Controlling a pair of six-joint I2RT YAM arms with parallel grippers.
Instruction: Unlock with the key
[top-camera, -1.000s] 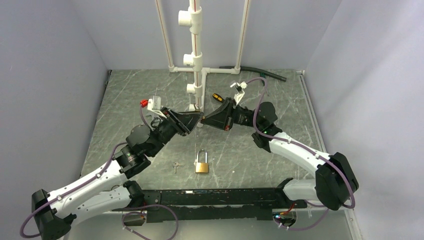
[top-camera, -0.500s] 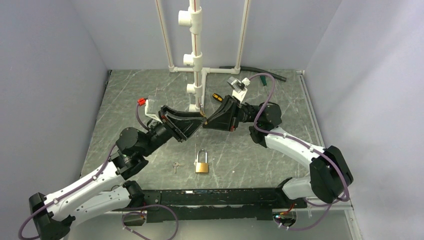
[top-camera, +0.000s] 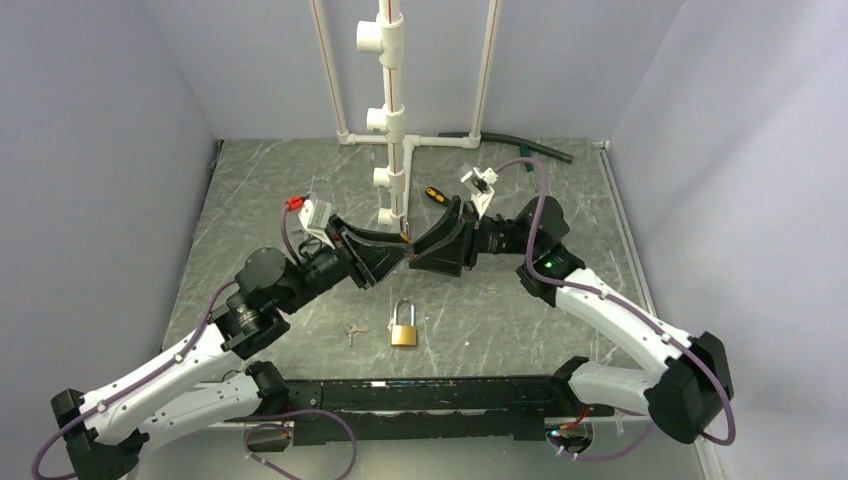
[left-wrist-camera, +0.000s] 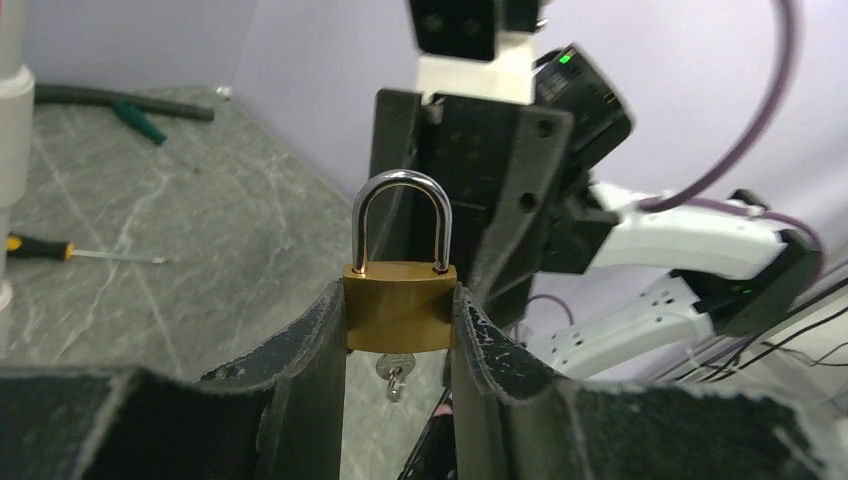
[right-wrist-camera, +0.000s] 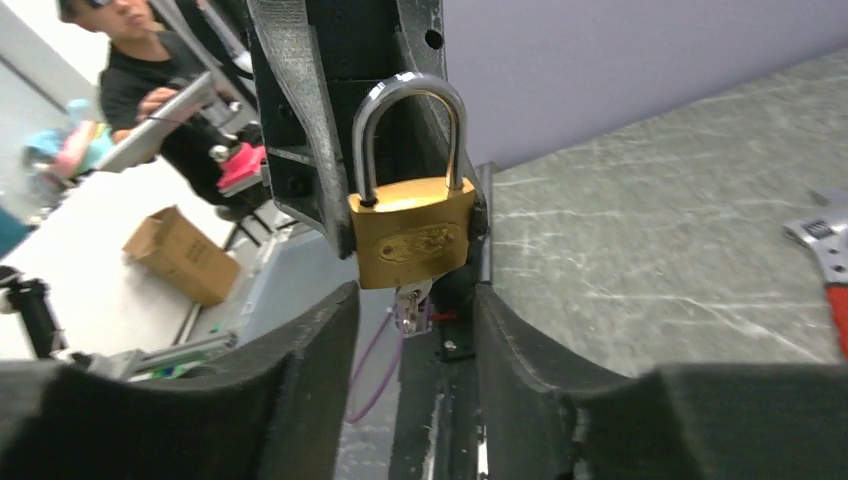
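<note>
The key (left-wrist-camera: 393, 372) sat in the keyhole on the underside of a small brass padlock (left-wrist-camera: 400, 305), its head hanging below the body. The shackle was closed. The left gripper (left-wrist-camera: 398, 300) clamped that padlock's body between its fingers, holding it upright above the table (top-camera: 500, 300). The right gripper (right-wrist-camera: 415, 292) faced it from the opposite side, fingers parted to either side of the key and not touching it. A larger brass padlock (top-camera: 403, 328) lay on the table between the two arms, with a second small key (top-camera: 350, 333) beside it.
</note>
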